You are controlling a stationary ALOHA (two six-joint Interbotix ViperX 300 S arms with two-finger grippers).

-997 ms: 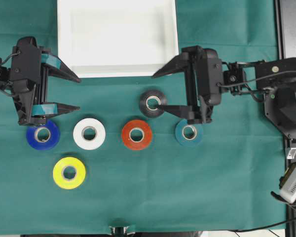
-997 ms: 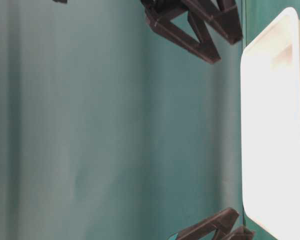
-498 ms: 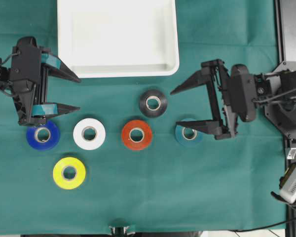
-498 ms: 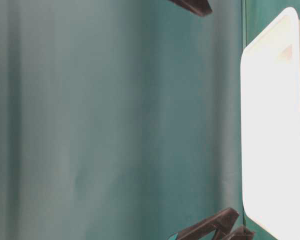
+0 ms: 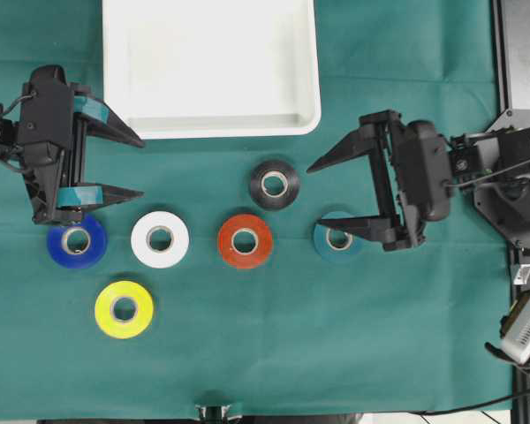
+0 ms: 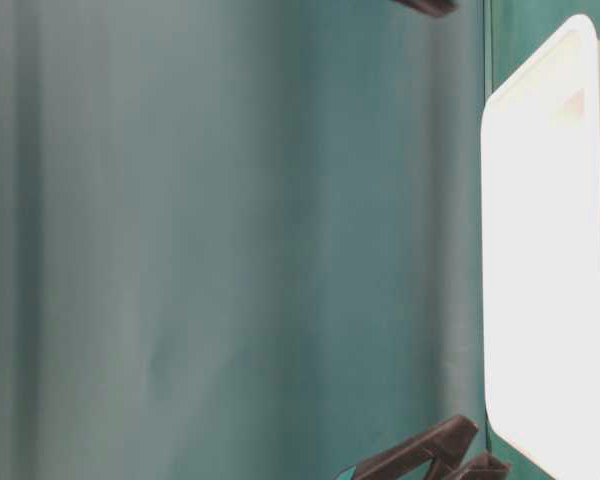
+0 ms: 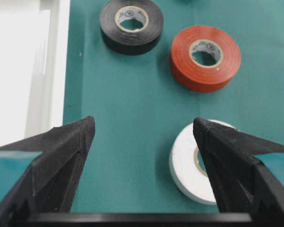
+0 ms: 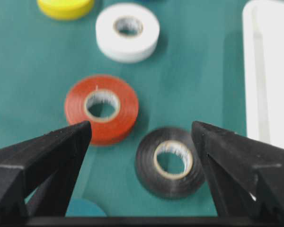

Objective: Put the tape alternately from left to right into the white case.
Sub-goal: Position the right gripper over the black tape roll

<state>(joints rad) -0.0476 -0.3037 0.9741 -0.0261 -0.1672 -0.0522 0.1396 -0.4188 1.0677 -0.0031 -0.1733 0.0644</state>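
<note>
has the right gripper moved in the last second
Yes. In the overhead view the right gripper has pulled back rightward, off the black roll, its lower finger now over the teal roll.

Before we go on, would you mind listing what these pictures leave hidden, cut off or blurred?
- Teal roll: overhead, partly under the lower jaw of the right gripper; right wrist view shows only a sliver at the bottom edge.
- White roll: left wrist view, half behind a jaw.
- White case: far rim cut by the overhead frame's top edge.
- Table-level view: no rolls visible, cloth blurred.
</note>
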